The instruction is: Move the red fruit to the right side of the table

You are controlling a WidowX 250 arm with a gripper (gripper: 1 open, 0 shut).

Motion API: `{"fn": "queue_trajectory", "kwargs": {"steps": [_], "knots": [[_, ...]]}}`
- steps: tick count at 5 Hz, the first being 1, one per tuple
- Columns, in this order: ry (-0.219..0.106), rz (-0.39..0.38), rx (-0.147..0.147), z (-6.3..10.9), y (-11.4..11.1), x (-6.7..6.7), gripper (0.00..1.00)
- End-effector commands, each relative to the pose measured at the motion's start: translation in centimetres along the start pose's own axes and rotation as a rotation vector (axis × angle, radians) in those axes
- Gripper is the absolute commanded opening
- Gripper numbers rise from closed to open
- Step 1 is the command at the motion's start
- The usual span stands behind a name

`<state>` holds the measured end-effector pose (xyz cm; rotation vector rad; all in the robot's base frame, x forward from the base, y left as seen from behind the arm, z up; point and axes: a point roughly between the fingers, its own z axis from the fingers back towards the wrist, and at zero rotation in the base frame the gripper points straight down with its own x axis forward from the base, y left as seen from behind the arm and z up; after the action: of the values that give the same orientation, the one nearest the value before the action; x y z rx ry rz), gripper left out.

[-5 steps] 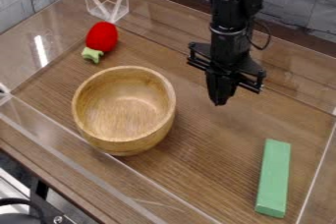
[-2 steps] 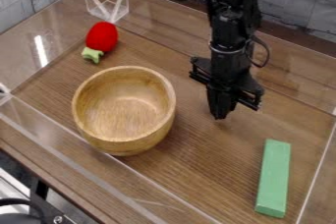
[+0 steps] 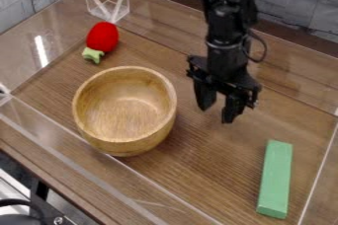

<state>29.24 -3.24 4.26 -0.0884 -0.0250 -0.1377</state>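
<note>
1. Camera view: the tool (image 3: 220, 109) points straight down over the tabletop (image 3: 199, 165), its jaws spread wide and holding nothing.
2. The red fruit (image 3: 101, 38) lies well apart from the tool, to its upper left, near the far corner.
3. A wooden bowl (image 3: 125, 109) sits just left of the tool.
4. A green block (image 3: 276, 178) lies below and right of the tool.
</note>
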Motion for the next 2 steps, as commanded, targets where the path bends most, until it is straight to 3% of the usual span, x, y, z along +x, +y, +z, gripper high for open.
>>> {"fn": "queue_trajectory", "kwargs": {"steps": [1, 2], "knots": [[-0.085, 0.009, -0.001, 3.3, 1.0, 0.7, 1.00], [-0.114, 0.040, 0.008, 5.2, 3.9, 0.6, 1.00]]}}
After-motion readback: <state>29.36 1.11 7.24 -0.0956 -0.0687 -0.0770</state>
